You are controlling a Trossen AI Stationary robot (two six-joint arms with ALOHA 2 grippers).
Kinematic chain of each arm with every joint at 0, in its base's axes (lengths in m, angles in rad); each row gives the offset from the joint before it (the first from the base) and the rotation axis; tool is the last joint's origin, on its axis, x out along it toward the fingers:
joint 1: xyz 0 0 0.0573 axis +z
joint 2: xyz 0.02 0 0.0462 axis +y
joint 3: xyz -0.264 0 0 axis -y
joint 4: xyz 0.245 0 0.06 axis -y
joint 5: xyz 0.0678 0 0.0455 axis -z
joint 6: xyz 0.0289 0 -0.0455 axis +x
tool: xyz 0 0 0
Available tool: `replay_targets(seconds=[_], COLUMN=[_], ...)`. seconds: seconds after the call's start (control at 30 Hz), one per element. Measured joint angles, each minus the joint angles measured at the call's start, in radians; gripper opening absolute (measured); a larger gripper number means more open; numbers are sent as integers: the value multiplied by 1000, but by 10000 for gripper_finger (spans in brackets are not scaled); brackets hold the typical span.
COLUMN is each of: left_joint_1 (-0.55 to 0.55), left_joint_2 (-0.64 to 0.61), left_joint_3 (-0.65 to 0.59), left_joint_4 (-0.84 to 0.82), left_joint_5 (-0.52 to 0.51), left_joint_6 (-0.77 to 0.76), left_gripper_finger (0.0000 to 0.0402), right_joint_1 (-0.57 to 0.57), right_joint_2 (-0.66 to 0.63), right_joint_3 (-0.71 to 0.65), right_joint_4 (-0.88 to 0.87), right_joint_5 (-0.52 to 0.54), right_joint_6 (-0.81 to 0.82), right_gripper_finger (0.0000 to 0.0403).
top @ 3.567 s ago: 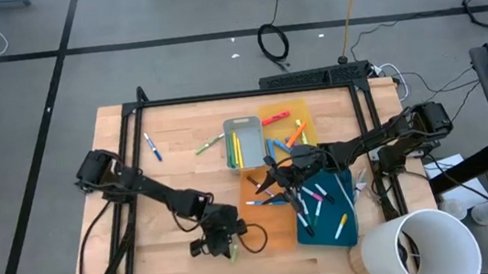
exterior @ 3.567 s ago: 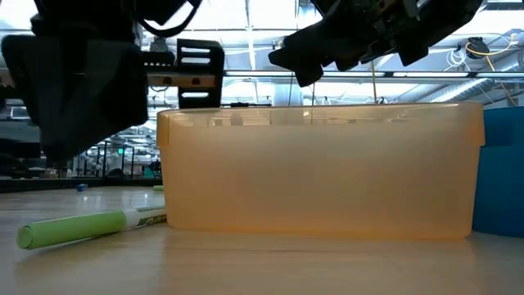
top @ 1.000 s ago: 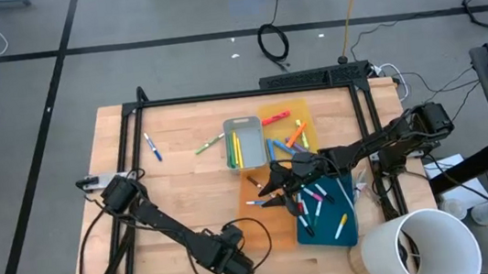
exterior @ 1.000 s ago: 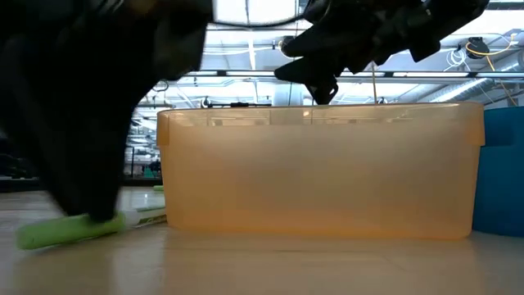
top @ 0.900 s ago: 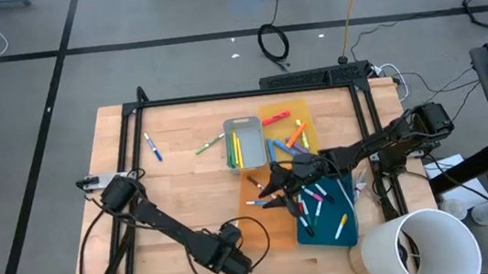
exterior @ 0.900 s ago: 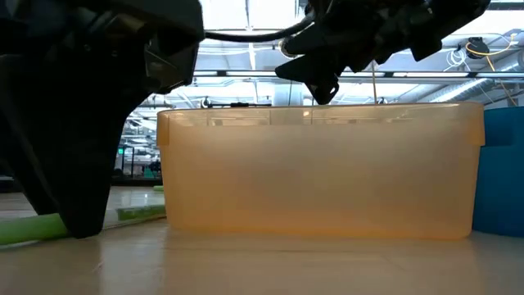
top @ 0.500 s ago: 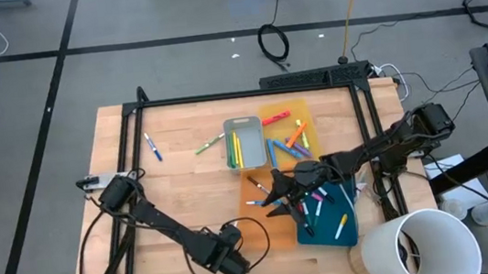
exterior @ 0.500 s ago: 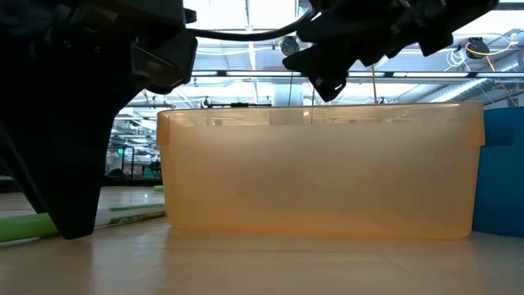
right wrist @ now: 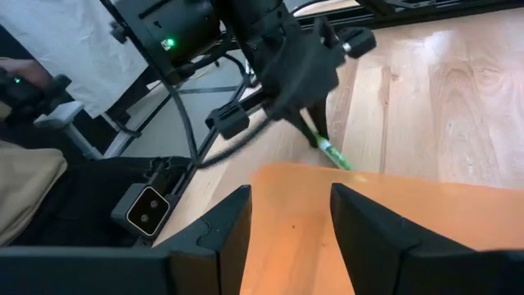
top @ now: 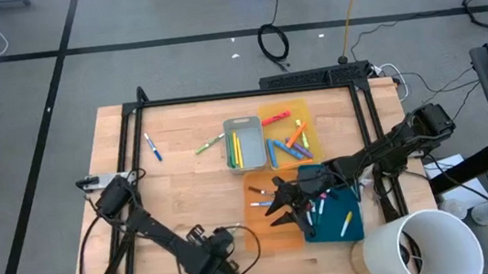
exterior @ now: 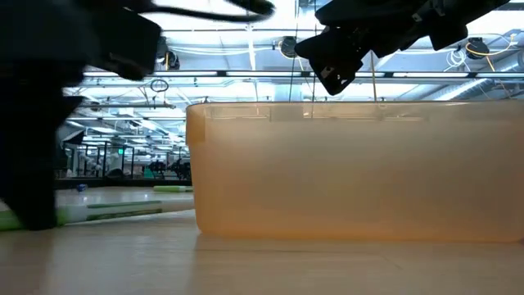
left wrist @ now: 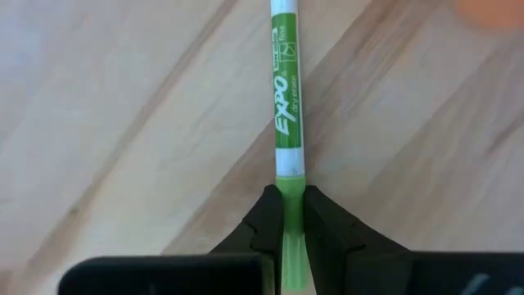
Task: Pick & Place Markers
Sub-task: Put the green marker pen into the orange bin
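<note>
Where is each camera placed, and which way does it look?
High view: above the table, looking straight down; both arms show.
Low view: at table height, facing the orange tray; dark arm parts show.
Left wrist view: on the left arm; left gripper shut on the green marker.
Right wrist view: on the right arm; open right gripper above the orange tray.
Both wrist views share that marker.

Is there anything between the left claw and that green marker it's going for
No. The left claw is already shut on the green marker, pinching its cap end between both fingers, and the marker's barrel lies on the wooden table. Nothing sits between them.
</note>
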Motion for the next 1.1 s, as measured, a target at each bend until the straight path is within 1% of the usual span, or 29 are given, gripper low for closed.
replay_targets(seconds=[0.1, 0.2, 0.27, 0.3, 0.4, 0.53, 0.63, 0.7, 0.73, 0.8, 0.87, 0.93, 1.0, 1.1], left_joint_1=[-42, -82, -109, -122, -146, -168, -164, -142, -126, -90, -50, -11, 16, 34], left_joint_2=[-11, -41, -75, -97, -139, -210, -245, -267, -276, -282, -280, -281, -282, -282], left_joint_3=[-3, -10, -9, -6, -7, -3, -6, -5, -4, -3, -3, -3, -3, -3], left_joint_4=[-42, -107, -143, -157, -157, -101, -32, 83, 150, 309, 494, 632, 711, 715], left_joint_5=[-44, -43, -56, -83, -205, -421, -581, -659, -676, -665, -594, -504, -456, -450], left_joint_6=[-16, -65, -106, -119, -113, -84, 21, 129, 213, 424, 641, 796, 875, 906], left_gripper_finger=[31, 31, 31, 31, 31, 33, 31, 31, 31, 31, 31, 33, 33, 30], right_joint_1=[3, 4, 4, 4, 4, 4, 4, 4, 4, 5, 10, 16, 28, 37], right_joint_2=[0, 0, 0, 0, 0, 0, 0, 0, 0, 0, 0, -4, -34, -99], right_joint_3=[0, 0, 0, 0, 0, -1, -1, -1, -1, -1, -1, -1, -1, -1], right_joint_4=[0, 2, 3, 5, 9, 53, 124, 185, 212, 267, 325, 380, 383, 337], right_joint_5=[0, 0, 0, 0, 0, -1, -26, -60, -80, -128, -174, -215, -221, -182], right_joint_6=[4, 8, 22, 26, 27, 23, 19, 10, 5, -3, -9, -23, -50, -75], right_gripper_finger=[155, 155, 155, 155, 155, 155, 155, 155, 155, 155, 155, 155, 155, 155])
